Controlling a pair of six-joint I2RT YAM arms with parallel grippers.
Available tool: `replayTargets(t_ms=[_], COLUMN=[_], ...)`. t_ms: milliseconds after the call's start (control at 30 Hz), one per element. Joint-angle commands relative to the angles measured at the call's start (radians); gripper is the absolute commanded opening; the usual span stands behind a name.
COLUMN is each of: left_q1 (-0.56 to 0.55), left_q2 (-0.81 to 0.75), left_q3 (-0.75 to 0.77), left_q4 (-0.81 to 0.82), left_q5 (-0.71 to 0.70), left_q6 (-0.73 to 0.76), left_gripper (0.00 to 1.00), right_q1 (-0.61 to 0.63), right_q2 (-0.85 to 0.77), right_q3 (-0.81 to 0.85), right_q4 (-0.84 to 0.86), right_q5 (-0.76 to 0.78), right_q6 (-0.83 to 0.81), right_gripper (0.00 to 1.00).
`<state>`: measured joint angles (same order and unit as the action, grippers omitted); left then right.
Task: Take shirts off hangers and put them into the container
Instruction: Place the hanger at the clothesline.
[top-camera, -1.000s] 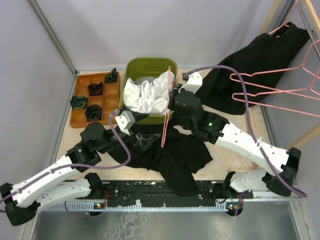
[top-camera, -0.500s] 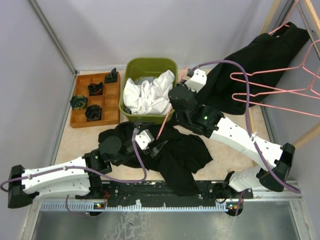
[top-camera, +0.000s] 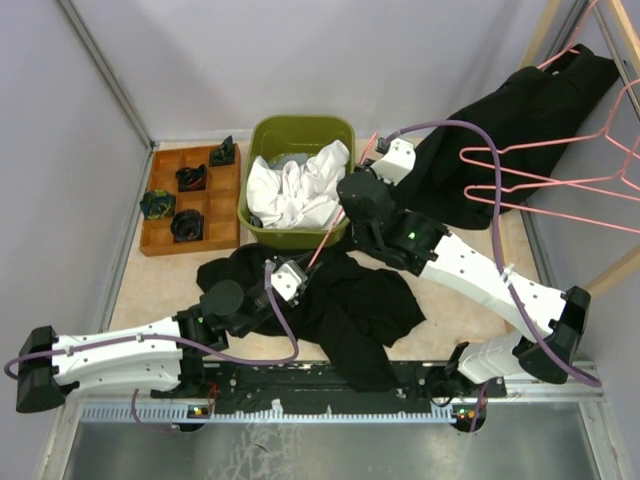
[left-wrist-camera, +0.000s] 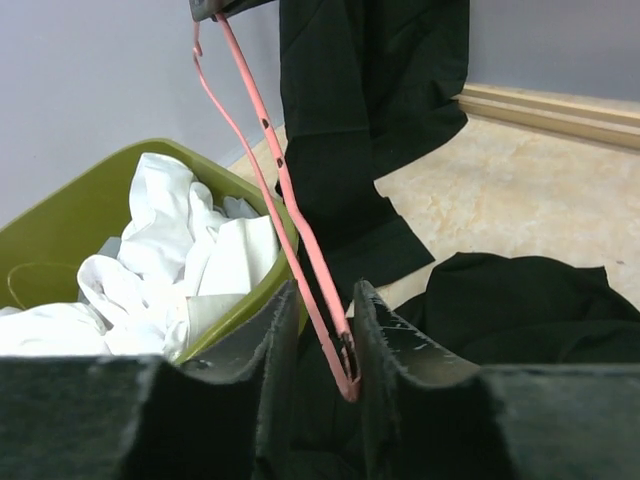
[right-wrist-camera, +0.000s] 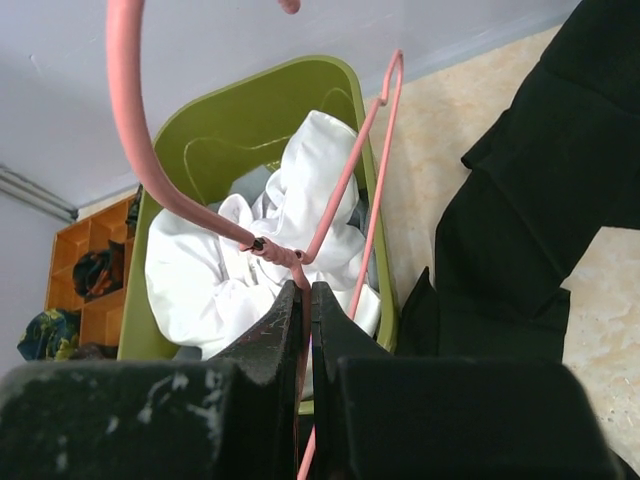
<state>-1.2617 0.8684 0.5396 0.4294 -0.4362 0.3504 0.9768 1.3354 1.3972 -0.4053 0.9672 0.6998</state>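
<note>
Hanger (left-wrist-camera: 290, 200) now straddled by left gripper (left-wrist-camera: 320, 300), swung over black shirt (top-camera: 360, 310); jaws narrowed from wide, gap remaining. Right gripper (right-wrist-camera: 303, 295) jaws pinch hanger neck.

It looked like a robotics lab cell: plain grey panels (top-camera: 300, 60) walled in the table (top-camera: 160, 275), a mounting rail (top-camera: 280, 378) along the table's near edge.

The right pincer (right-wrist-camera: 303, 292) is closed on the twisted neck of a pink hanger (right-wrist-camera: 120, 80) — its thick hook curves up at the left. Behind stands the green container (right-wrist-camera: 240, 110) with a white shirt (right-wrist-camera: 215, 275) crumpled inside — a black shirt (right-wrist-camera: 540, 200) shows at the right.
</note>
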Motion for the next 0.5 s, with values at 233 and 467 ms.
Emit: replayTargets(t_ms=[233,467], left_q1=[-0.008,-0.007], left_q2=[0.008,-0.04], left_q3=[0.01,0.03], left_q4=[0.013,0.015], left_q5=[-0.087,-0.105], left_q6=[-0.037,-0.036], left_gripper=[0.05,0.0], right_q1=[-0.006,-0.006], right_q2=[-0.07,-0.112], right_q3=[0.041,-0.035], right_q4=[0.043,0.16], right_q5=[-0.003,-0.188], right_q6=[0.009,-0.138], right_gripper=[0.0,0.29])
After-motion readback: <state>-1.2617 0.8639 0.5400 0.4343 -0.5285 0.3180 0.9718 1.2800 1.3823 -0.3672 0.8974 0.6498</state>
